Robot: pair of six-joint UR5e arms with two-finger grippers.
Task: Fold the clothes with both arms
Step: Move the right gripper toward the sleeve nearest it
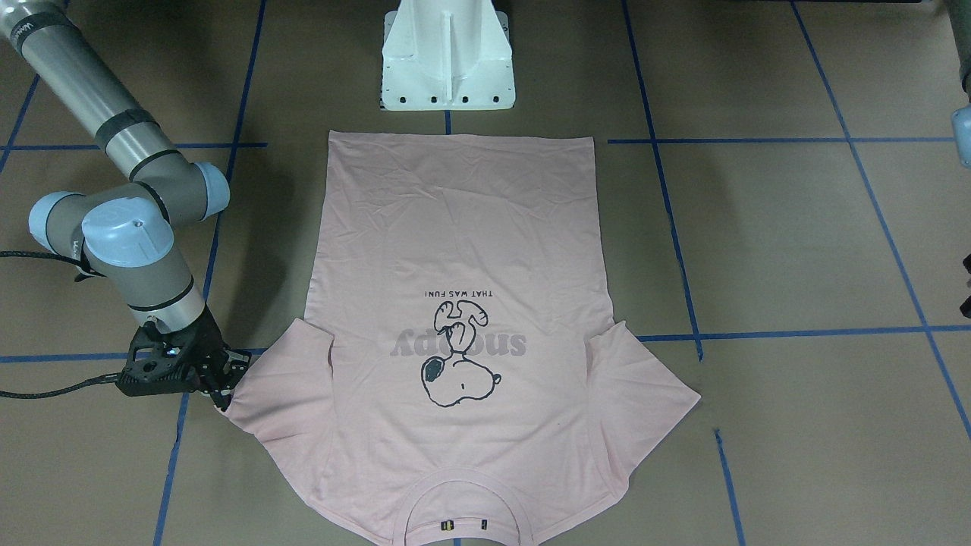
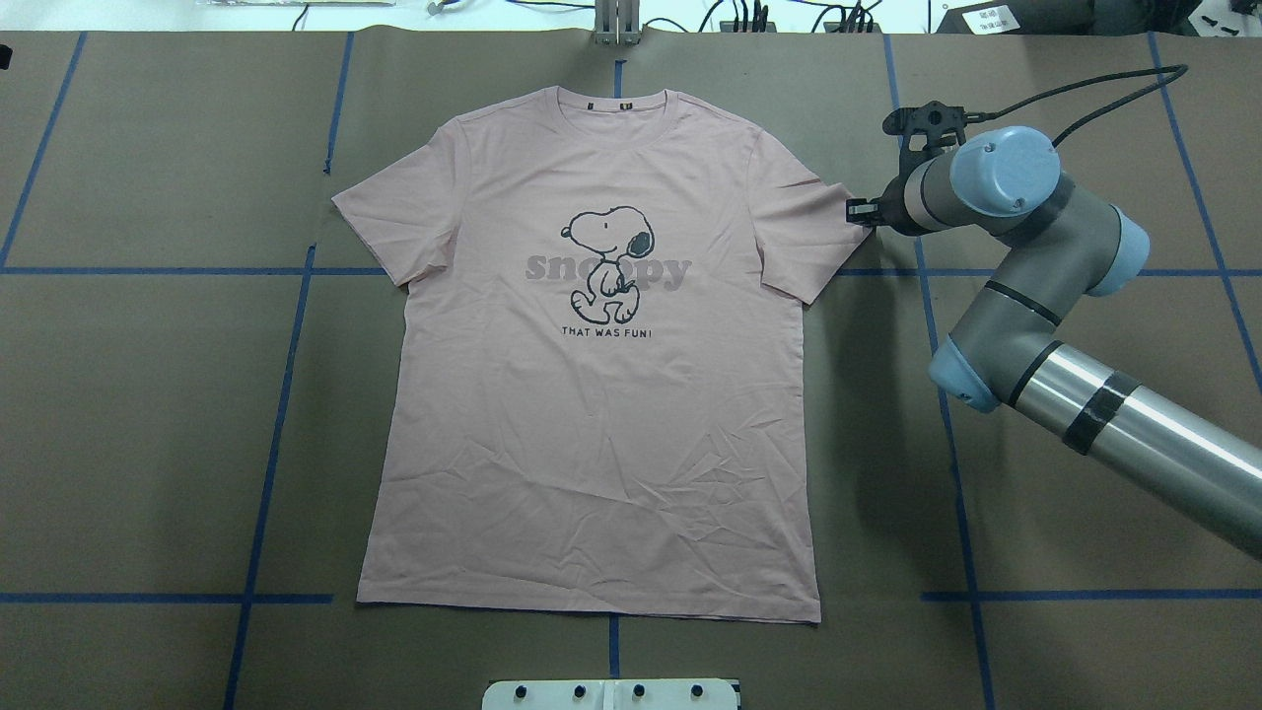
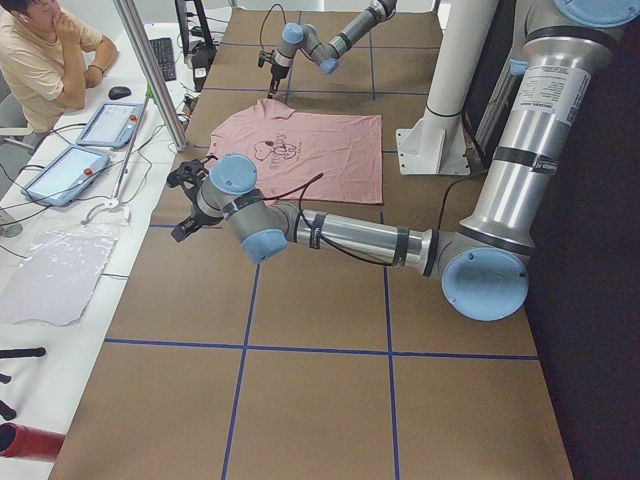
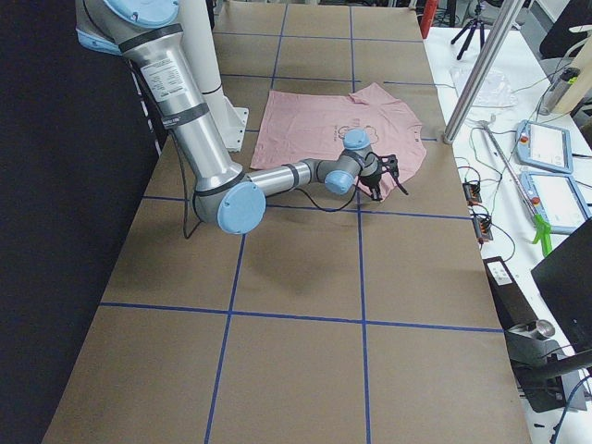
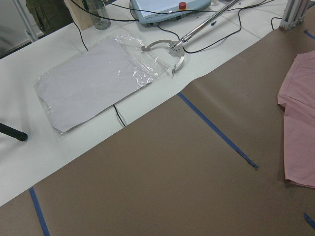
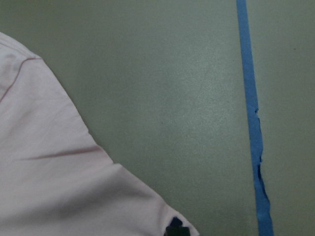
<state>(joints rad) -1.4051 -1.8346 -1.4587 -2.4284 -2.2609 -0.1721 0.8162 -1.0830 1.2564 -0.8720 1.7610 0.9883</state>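
Right gripper (image 1: 225,384) sat at T-shirt (image 1: 455,227) sleeve tip; jaws shut, left gripper (image 3: 181,203) wide open; you needed a pinch catching both layers.

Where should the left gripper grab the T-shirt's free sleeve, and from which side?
Probably the left sleeve's outer hem corner, approached from outboard, low over the table. The T-shirt lies flat and face up with that sleeve splayed outward, its hem the nearest free edge, mirroring where the right gripper sits.
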